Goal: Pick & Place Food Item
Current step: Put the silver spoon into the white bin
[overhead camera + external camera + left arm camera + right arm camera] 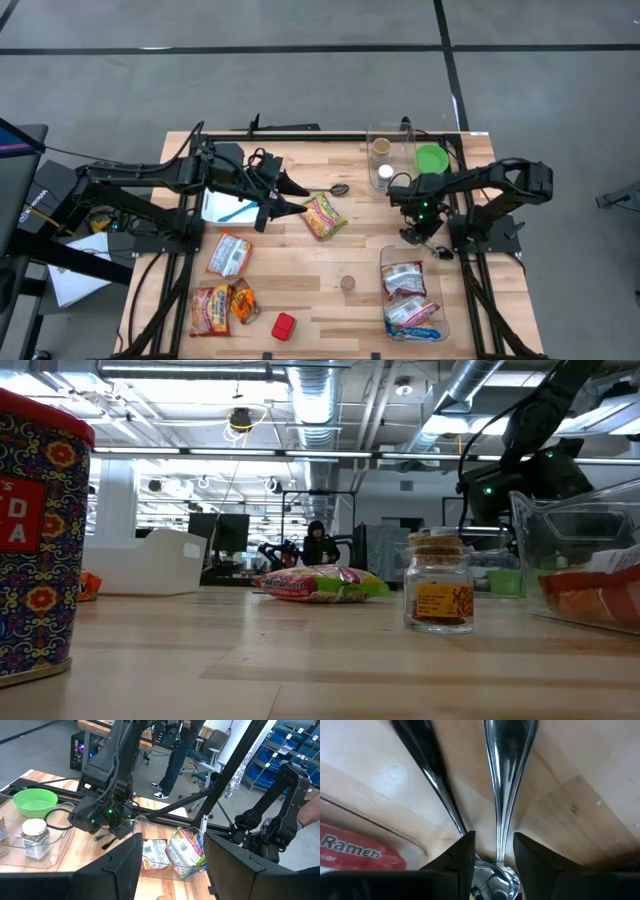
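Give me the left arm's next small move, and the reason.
Probably hold the left gripper still where it is. Its jaws stand open and empty, and the right arm is at work at the spoons.

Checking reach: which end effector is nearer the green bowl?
Right. The right end effector is just in front of the green bowl; the left end effector is far across the table, beside a snack bag.

Bare table (300, 275) mid-front; packets (228, 254) crowd left, clear bin (412, 293) blocks right.
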Robot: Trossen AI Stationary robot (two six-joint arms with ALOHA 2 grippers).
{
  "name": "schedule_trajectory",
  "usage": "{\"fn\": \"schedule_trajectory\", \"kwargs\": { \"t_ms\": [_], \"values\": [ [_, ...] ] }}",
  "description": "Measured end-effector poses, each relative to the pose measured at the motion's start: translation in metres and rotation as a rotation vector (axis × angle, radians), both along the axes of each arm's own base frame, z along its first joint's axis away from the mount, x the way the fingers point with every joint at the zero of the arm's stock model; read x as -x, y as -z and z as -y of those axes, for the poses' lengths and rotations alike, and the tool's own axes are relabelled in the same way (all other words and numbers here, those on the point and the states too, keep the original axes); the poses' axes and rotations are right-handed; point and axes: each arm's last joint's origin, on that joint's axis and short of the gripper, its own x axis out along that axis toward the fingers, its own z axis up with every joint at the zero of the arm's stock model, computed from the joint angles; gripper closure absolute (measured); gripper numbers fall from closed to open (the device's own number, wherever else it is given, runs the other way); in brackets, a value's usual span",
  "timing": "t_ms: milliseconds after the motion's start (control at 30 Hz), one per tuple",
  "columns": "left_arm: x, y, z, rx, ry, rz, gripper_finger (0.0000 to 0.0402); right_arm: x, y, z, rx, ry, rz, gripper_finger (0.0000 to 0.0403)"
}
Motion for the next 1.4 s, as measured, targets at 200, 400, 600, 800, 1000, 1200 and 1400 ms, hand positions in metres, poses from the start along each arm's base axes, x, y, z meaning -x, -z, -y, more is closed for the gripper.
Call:
{"fn": "schedule_trajectory", "kwargs": {
  "t_ms": [200, 400, 600, 800, 1000, 1200, 1400],
  "values": [
    [0.0, 0.0, 0.0, 0.0, 0.001, 0.0, 0.0198, 0.009, 0.01, -0.004, -0.003, 0.014, -0.052, 0.0301],
    [0.0, 0.0, 0.0, 0.002, 0.008, 0.0, 0.0198, 0.012, 0.013, -0.005, -0.013, 0.015, -0.073, 0.0353],
    [0.0, 0.0, 0.0, 0.003, 0.013, -0.001, 0.0198, 0.006, 0.008, -0.003, 0.001, 0.007, -0.057, 0.039],
    [0.0, 0.0, 0.0, 0.001, 0.013, 0.0, 0.0198, -0.003, 0.0, -0.001, 0.055, -0.04, -0.009, 0.0396],
    [0.0, 0.0, 0.0, 0.0, 0.014, 0.0, 0.0198, -0.009, -0.017, 0.001, 0.11, -0.059, 0.034, 0.0398],
    [0.0, 0.0, 0.0, -0.001, 0.013, 0.0, 0.0198, -0.012, -0.04, 0.003, 0.165, -0.061, 0.088, 0.0398],
    [0.0, 0.0, 0.0, -0.002, 0.012, 0.0, 0.0198, -0.012, -0.067, 0.003, 0.201, -0.052, 0.155, 0.0398]
  ]
}}
